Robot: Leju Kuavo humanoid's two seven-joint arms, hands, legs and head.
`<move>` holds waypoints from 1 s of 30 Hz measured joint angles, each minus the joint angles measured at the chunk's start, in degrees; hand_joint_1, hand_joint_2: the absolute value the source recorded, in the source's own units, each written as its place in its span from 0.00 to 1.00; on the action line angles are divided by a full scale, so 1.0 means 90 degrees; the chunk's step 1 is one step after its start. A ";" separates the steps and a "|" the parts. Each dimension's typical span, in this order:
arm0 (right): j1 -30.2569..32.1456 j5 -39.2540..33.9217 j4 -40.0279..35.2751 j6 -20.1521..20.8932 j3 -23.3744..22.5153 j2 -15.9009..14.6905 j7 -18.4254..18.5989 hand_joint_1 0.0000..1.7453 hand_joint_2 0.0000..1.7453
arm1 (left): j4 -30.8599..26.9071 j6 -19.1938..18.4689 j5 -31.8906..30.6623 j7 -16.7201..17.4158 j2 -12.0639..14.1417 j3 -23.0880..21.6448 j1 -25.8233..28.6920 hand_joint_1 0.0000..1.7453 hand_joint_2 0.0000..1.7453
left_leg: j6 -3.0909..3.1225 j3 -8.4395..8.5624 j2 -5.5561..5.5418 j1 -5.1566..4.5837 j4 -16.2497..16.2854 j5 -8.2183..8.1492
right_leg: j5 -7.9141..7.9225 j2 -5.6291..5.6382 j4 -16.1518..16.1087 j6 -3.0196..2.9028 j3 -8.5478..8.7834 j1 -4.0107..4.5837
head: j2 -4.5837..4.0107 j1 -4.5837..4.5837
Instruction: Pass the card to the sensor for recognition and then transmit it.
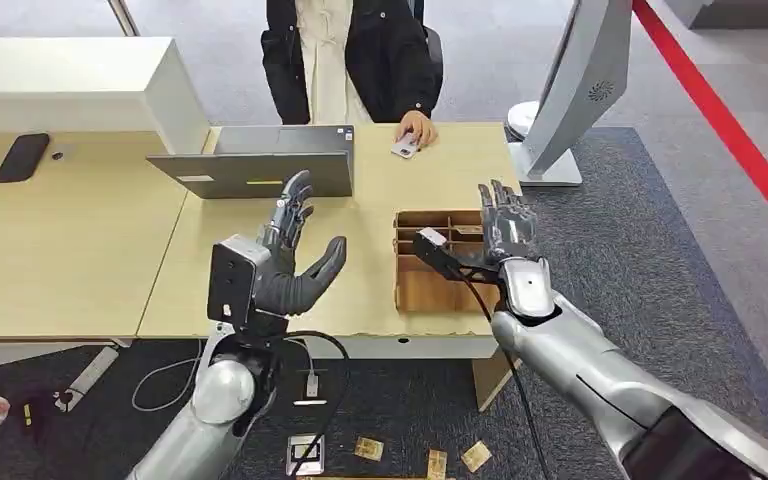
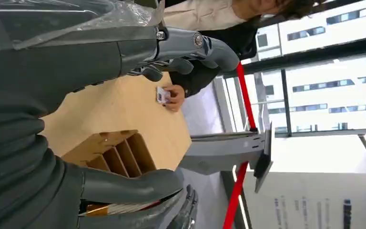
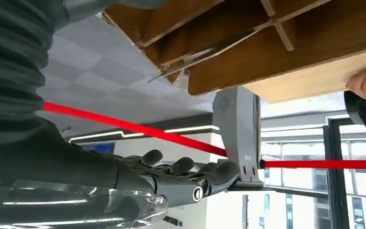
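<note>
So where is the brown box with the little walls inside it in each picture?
Head view: the wooden divided box sits on the table near its front edge, just left of and partly beneath the right hand.
Left wrist view: the box is low in the middle, its slots open to the camera.
Right wrist view: the box runs across the top, seen upside down.
Shared landmark: the grey sensor stand appears in all three.

Bright daylight, window glare, soft shadows
</note>
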 joint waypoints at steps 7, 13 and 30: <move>-0.0003 0.0041 0.0000 0.0017 0.0002 0.0034 -0.0065 0.00 1.00 | -0.0002 0.0000 0.0046 -0.0017 -0.0034 0.0000 -0.0006 0.00 1.00 | 0.0000 0.0000 0.0000 0.0000 0.0000 0.0000 | 0.0000 0.0000 0.0000 0.0000 0.0000 0.0000 | 0.0000 0.0000; -0.0010 0.0041 0.0000 0.0024 0.0005 0.0073 -0.0097 0.00 1.00 | 0.0000 0.0078 0.0071 -0.0017 -0.0034 -0.0005 -0.0026 0.00 1.00 | 0.0000 -0.0001 0.0000 0.0000 0.0000 0.0000 | 0.0000 0.0000 0.0000 0.0000 0.0000 0.0000 | 0.0000 0.0000; -0.0185 -0.0039 0.0116 0.0155 0.0029 0.0350 -0.0357 1.00 1.00 | -0.0002 0.0306 0.0143 -0.0015 -0.0034 -0.0029 -0.0072 0.00 1.00 | 0.0000 0.0000 0.0000 0.0000 0.0000 0.0000 | 0.0000 0.0000 0.0000 0.0000 0.0000 0.0000 | 0.0000 0.0000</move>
